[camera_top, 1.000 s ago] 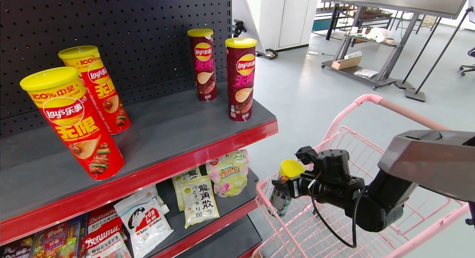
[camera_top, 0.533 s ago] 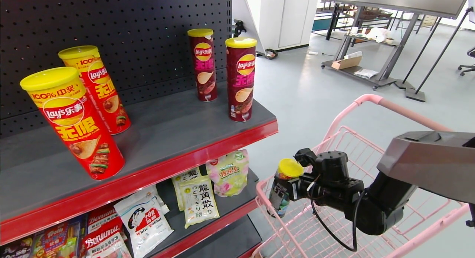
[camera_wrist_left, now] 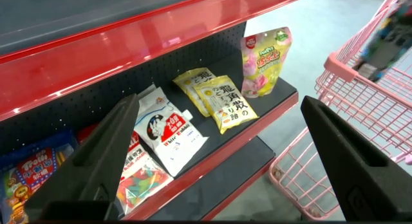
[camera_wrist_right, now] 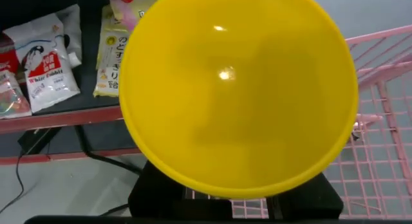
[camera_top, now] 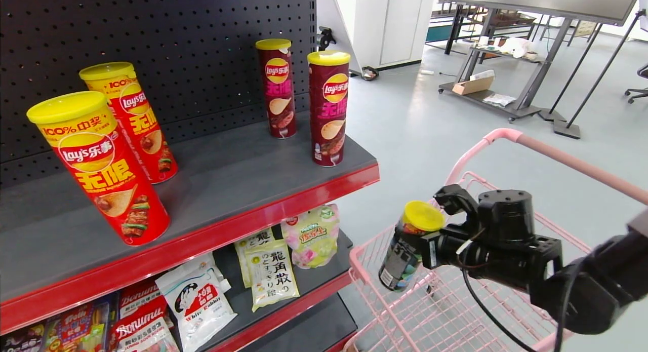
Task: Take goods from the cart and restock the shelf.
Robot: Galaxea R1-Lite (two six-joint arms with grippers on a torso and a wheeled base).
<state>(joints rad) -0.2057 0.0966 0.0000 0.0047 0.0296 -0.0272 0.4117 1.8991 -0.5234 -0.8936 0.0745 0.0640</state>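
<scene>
My right gripper is shut on a dark chip can with a yellow lid, holding it tilted above the front corner of the pink cart. In the right wrist view the can's yellow lid sits close to the camera. The grey top shelf carries two red cans on the left and two maroon cans near its right end. My left gripper is open, low in front of the lower shelf of snack bags, with nothing between its fingers.
A red lip runs along the shelf's front edge. Bare grey shelf lies between the red and maroon cans. The lower shelf holds several snack bags. Open floor and a metal stand lie behind the cart.
My right gripper has risen and moved right with the can, lifting it higher over the cart's front corner. The shelf goods have not moved.
</scene>
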